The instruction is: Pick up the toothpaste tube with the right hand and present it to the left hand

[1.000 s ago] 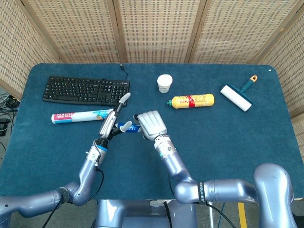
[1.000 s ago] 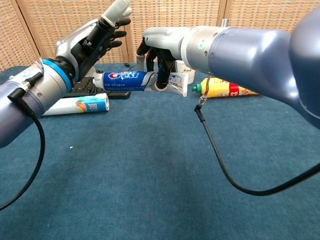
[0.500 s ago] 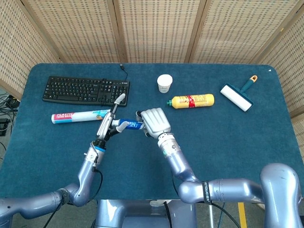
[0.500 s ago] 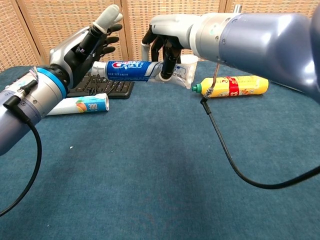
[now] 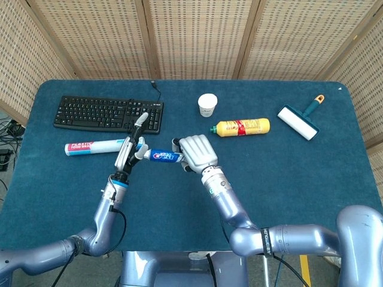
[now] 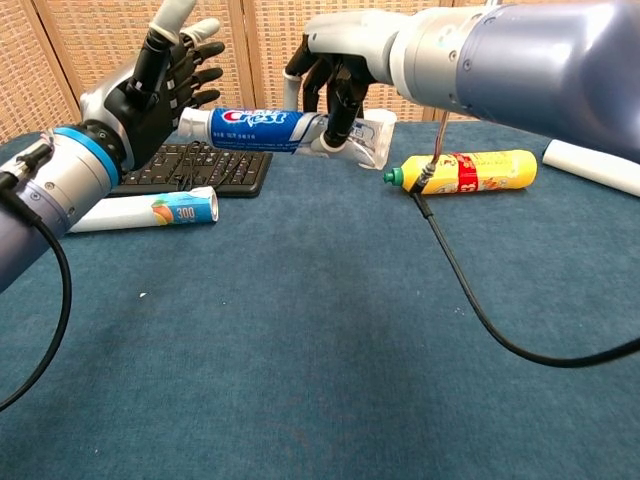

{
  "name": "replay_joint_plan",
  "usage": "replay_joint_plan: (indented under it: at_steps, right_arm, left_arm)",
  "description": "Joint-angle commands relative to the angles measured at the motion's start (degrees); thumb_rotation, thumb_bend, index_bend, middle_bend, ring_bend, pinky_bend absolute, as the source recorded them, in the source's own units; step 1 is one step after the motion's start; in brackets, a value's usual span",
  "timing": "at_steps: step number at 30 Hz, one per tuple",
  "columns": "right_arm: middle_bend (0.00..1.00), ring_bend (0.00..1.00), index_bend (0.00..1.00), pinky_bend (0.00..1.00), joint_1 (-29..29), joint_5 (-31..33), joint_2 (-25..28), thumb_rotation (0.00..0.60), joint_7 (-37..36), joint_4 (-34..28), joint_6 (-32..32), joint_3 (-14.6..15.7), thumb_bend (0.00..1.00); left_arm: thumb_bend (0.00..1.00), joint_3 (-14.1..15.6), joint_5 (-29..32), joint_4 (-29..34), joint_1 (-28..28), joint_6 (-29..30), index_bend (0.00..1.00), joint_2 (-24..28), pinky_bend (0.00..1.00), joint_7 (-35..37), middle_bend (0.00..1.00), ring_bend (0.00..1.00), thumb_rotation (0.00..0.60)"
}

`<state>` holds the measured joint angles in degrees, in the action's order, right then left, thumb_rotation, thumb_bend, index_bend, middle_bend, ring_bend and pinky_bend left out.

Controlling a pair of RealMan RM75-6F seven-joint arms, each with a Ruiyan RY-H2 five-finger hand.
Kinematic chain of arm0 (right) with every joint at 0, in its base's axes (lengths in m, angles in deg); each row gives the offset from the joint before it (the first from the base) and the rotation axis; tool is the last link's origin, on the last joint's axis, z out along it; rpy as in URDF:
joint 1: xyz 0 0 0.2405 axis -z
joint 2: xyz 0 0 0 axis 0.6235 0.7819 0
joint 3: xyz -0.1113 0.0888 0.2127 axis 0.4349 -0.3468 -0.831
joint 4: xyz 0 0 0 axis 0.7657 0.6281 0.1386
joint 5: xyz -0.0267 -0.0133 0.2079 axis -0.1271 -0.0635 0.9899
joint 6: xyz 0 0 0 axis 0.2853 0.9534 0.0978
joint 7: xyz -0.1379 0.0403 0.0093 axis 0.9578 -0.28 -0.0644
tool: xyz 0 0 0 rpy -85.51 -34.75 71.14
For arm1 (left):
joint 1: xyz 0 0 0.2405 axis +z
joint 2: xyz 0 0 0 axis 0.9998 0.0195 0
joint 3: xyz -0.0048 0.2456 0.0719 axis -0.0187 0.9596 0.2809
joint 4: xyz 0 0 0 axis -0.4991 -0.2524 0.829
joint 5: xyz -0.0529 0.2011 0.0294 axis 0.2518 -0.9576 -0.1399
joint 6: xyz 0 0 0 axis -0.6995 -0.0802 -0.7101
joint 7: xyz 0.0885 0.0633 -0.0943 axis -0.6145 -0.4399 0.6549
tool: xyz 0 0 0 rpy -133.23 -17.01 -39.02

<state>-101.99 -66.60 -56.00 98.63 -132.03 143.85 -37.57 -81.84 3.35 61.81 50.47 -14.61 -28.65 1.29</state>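
The toothpaste tube (image 5: 161, 156) (image 6: 262, 128), blue and white with red lettering, is held level above the table. My right hand (image 5: 195, 153) (image 6: 338, 70) grips its crimped end, fingers wrapped round it. The cap end points at my left hand (image 5: 129, 149) (image 6: 160, 78), which stands upright with fingers spread and palm facing the tube. In the chest view the cap sits right at the left palm; whether it touches is unclear. The left fingers are not closed round the tube.
A black keyboard (image 5: 108, 113) lies at the back left, with a boxed roll (image 5: 96, 146) (image 6: 150, 212) in front of it. A white cup (image 5: 207, 104), a yellow bottle (image 5: 242, 127) (image 6: 465, 172) and a lint roller (image 5: 300, 119) lie toward the back right.
The right hand has risen and the left hand has shifted left. The right hand has carried the tube's cap end up to the left palm, and the left hand has turned more upright.
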Motion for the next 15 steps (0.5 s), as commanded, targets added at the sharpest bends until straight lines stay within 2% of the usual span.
replay_joint_plan:
  at_steps: [1, 8, 15]
  right_arm:
    - [0.72, 0.59, 0.7, 0.7, -0.22, -0.42, -0.13, 0.6, -0.49, -0.34, -0.21, 0.16, 0.64]
    - [0.72, 0.59, 0.7, 0.7, -0.96, -0.96, -0.59, 0.6, -2.01, -0.99, 0.23, -0.6, 0.64]
    - [0.72, 0.59, 0.7, 0.7, -1.22, 0.27, -0.91, 0.6, -3.38, -1.05, 0.55, -1.16, 0.64]
  left_arm:
    - [0.0, -0.39, 0.22, -0.23, -0.39, -0.3, 0.0, -0.14, 0.0, 0.11, 0.0, 0.0, 0.161]
    - [0.0, -0.53, 1.28, 0.05, -0.67, -0.82, 0.0, -1.45, 0.0, 0.77, 0.0, 0.0, 0.161]
    - [0.0, -0.59, 1.44, 0.1, 0.17, 1.05, 0.0, -3.71, 0.0, 2.86, 0.0, 0.0, 0.16]
